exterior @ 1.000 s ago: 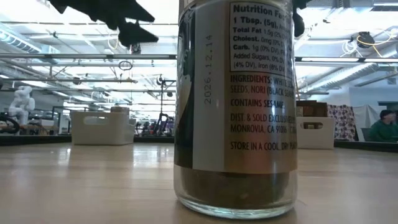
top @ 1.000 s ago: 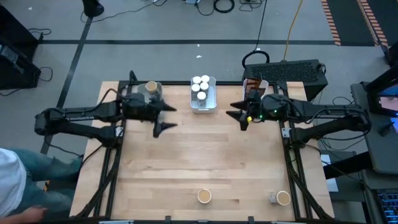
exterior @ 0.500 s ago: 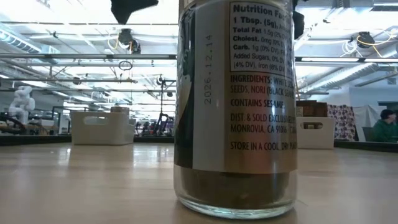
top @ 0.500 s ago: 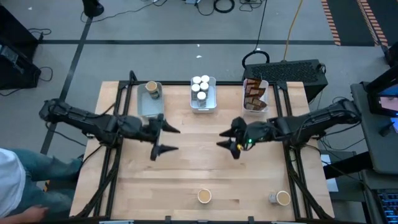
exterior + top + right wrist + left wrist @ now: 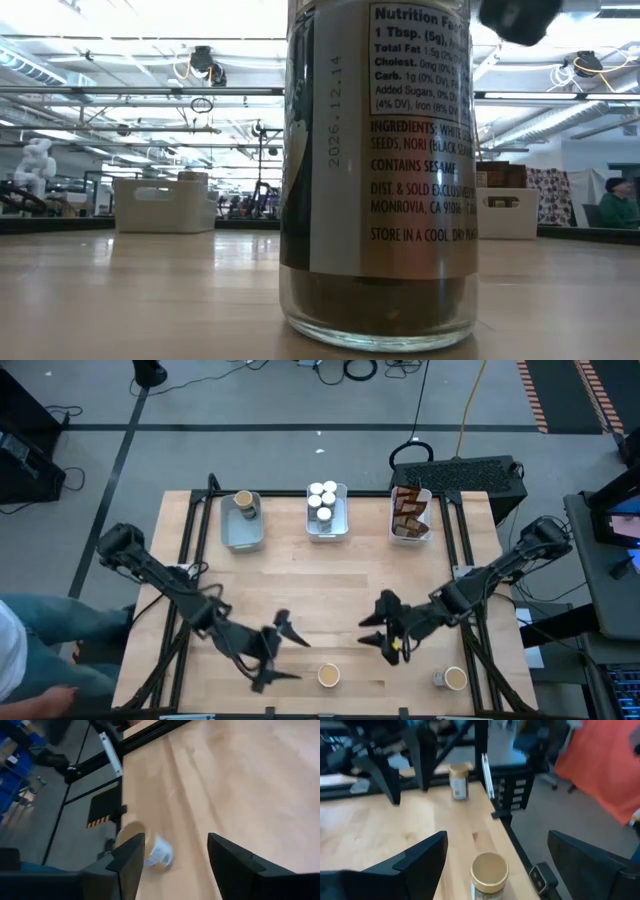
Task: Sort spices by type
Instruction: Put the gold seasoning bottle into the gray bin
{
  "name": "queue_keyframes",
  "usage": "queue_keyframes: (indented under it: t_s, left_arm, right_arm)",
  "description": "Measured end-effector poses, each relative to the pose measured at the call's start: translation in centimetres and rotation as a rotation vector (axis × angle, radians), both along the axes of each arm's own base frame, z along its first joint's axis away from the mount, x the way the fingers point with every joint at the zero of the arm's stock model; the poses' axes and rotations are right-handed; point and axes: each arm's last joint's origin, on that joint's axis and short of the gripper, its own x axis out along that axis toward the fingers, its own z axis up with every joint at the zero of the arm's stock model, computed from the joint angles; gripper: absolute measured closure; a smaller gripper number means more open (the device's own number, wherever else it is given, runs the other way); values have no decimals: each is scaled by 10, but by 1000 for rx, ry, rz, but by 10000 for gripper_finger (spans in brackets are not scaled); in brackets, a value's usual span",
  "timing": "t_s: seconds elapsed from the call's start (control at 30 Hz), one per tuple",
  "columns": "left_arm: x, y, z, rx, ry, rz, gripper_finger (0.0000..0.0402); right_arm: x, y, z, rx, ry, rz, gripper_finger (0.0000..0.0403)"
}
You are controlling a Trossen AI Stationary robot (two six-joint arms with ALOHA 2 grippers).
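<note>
Two tan-topped tubs stand on their bases near the table's near edge: one in the middle, one toward the right corner. My left gripper is open, just left of the middle tub, which stands ahead of its spread fingers. My right gripper is open too, right of and slightly beyond that tub. The right wrist view shows the tub past one finger. In the low view the tub fills the middle. Neither gripper touches anything.
Three trays line the far edge. A grey one holds a tan-topped tub. The middle white one holds white-capped jars. The right white one holds dark brown pouches. Bare wood lies between the trays and the grippers.
Both arms have swung from beside the far trays toward the table's near edge, and their fingers have stayed open. The left gripper has ended up left of the middle tub, the right gripper right of it. No spice has moved.
</note>
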Motion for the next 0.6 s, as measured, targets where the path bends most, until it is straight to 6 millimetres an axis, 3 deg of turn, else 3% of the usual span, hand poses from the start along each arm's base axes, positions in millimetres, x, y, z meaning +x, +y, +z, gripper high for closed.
queue_keyframes:
  t_s: [0.17, 0.4, 0.6]
  left_arm:
    - [24, -26, -7, 25, 38, -32, 56]
    - [43, -33, -40, 96, 120, -140, 56]
    - [55, -27, -53, 152, 134, -173, 56]
  right_arm:
    - [-9, 18, -3, 44, 13, 10, 247]
    - [-21, 34, -3, 57, 24, 74, 390]
    - [-25, 41, -6, 54, 18, 36, 401]
